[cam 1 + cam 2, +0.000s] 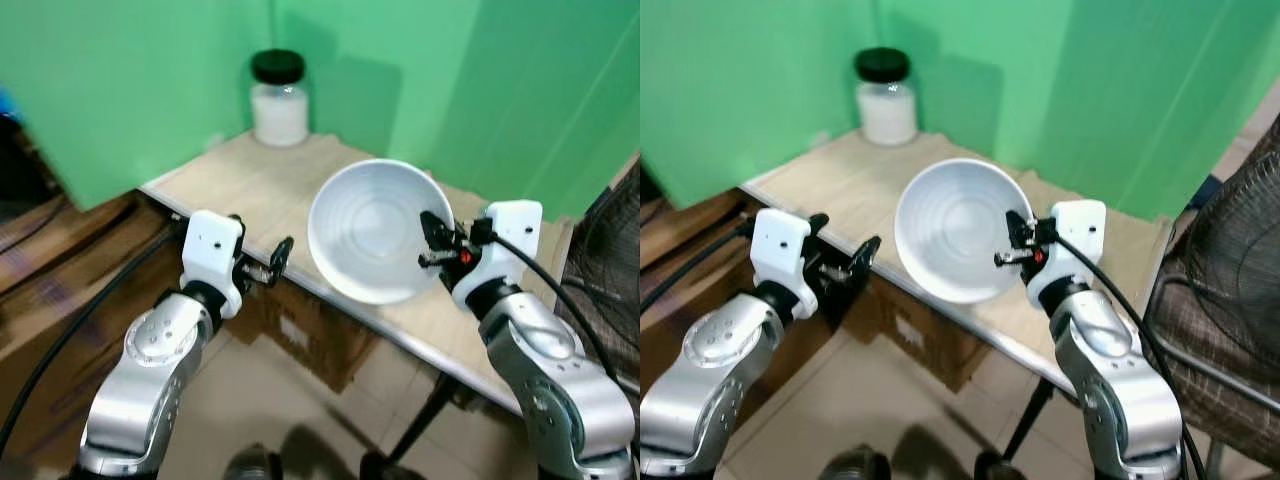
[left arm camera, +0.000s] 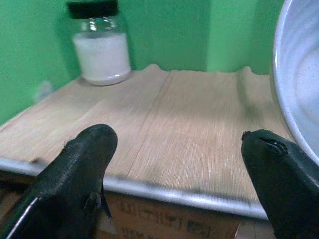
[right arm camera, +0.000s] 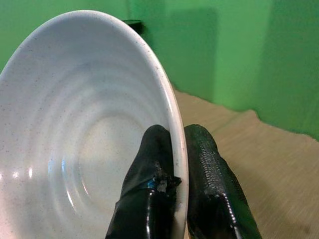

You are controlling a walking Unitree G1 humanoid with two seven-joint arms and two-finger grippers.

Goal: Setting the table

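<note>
A white speckled bowl hangs tilted above the near edge of the wooden table, its hollow facing me. My right gripper is shut on the bowl's right rim, one finger inside and one outside. My left gripper stands open just off the table's front edge, left of the bowl, with nothing between its fingers. The bowl's rim shows beside the left gripper's finger.
A glass jar of white powder with a black lid stands at the table's far corner against green walls. A cardboard box sits under the table. Wooden boards lie at the left, and a woven chair stands at the right.
</note>
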